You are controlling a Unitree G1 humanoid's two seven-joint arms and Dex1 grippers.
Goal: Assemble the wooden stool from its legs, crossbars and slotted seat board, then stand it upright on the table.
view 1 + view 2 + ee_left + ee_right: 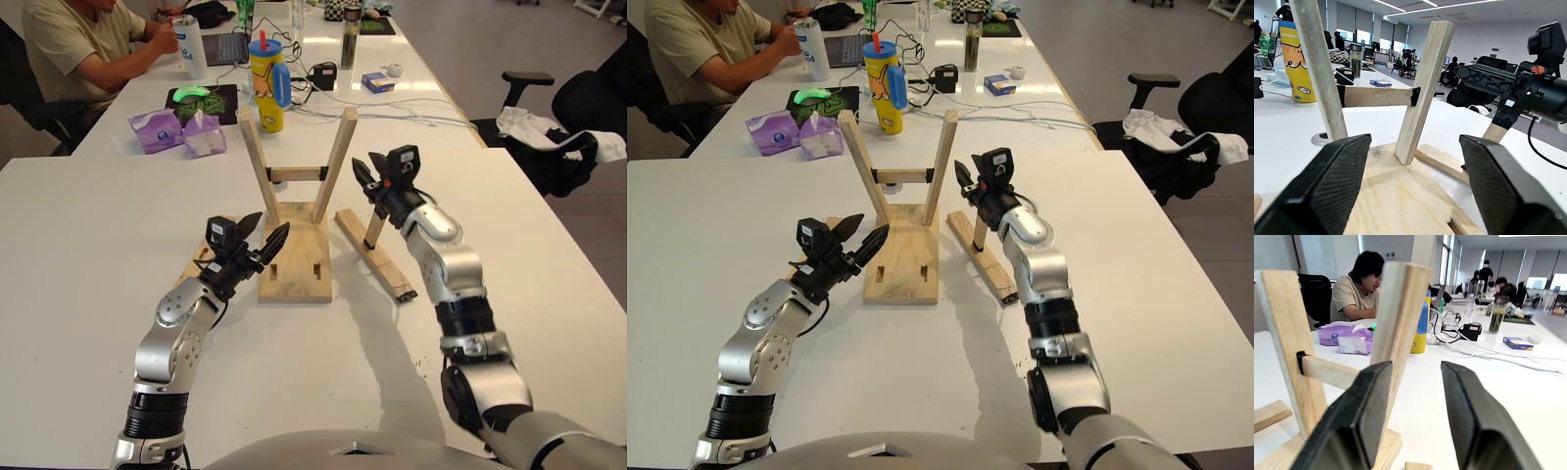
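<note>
Claws both spread: left claw (271,225) at seat board's (304,262) near-left edge, right claw (364,168) beside the right leg (335,162).

Both arms (176,333) wear rounded silver-grey shells with black ribbed joint bands. The left gripper (271,223) and right gripper (364,166) are black, with tapered, finely textured jaws. A thin black cable (227,305) loops at 5 o'clock of the left gripper.

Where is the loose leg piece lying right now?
In the left eye view, the loose leg lies flat on the table, just right of the seat board and below the open right pincer.
</note>
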